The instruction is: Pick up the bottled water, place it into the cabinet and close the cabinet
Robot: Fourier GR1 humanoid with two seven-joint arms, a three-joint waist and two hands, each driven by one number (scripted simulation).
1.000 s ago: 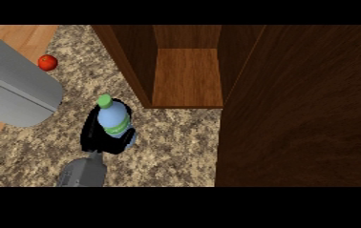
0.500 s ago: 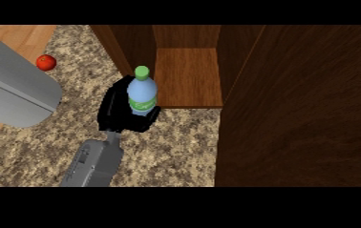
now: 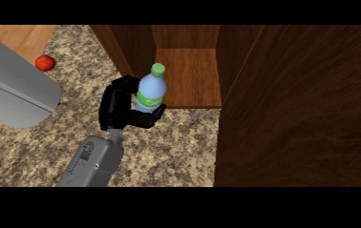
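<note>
Directly ahead, the open brown wooden cabinet shelf edge meets the speckled granite counter. The left hand curls round the clear green-capped water bottle, upright at that edge.

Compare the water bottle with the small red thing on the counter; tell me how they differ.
The bottled water is tall, pale blue with a green cap and label; the red object is small and round, all red. The bottle is held in the left hand, whose fingers curl round it, right by the open cabinet; the red object lies untouched on the counter, far to the left. Little is shared.
</note>
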